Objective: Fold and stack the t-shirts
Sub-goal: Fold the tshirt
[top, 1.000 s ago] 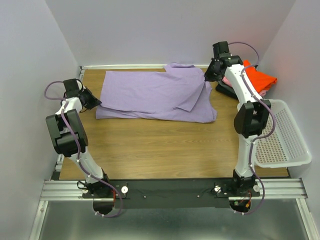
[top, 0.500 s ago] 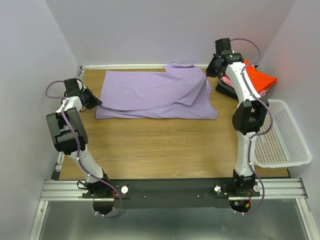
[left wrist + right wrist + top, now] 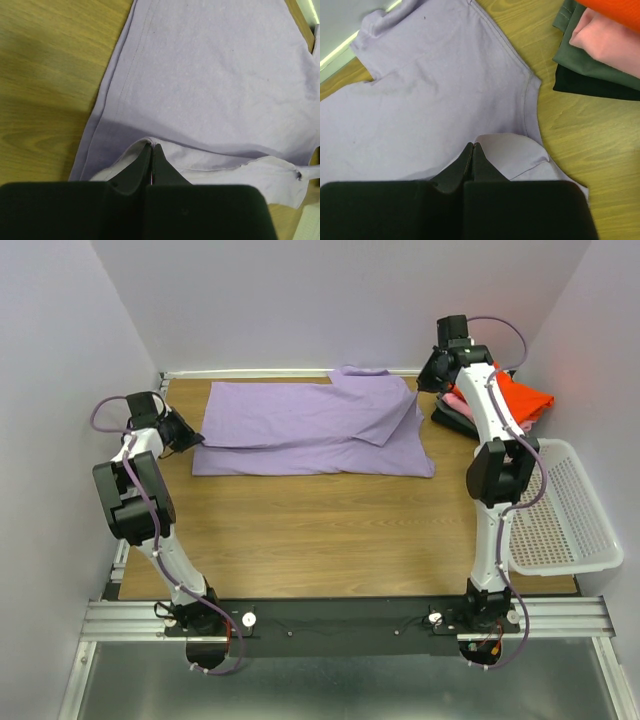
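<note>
The purple shirt (image 3: 310,430) is partly folded between the two grippers, and the folded stack (image 3: 497,398) is parked just off to the right of the right gripper (image 3: 472,146). That one's clamped shut on the shirt's right edge, and the left gripper (image 3: 151,146) is pinched on the opposite edge. For a tidy fold, both edges should probably be lifted together and carried over evenly so no slack gets bunched.

A wood-grain table (image 3: 330,530) fills the middle of the top view; a white mesh basket (image 3: 565,562) sits at its right edge. Pale walls (image 3: 330,300) close it in on three sides; a grooved metal rail (image 3: 120,620) runs along the near edge.
</note>
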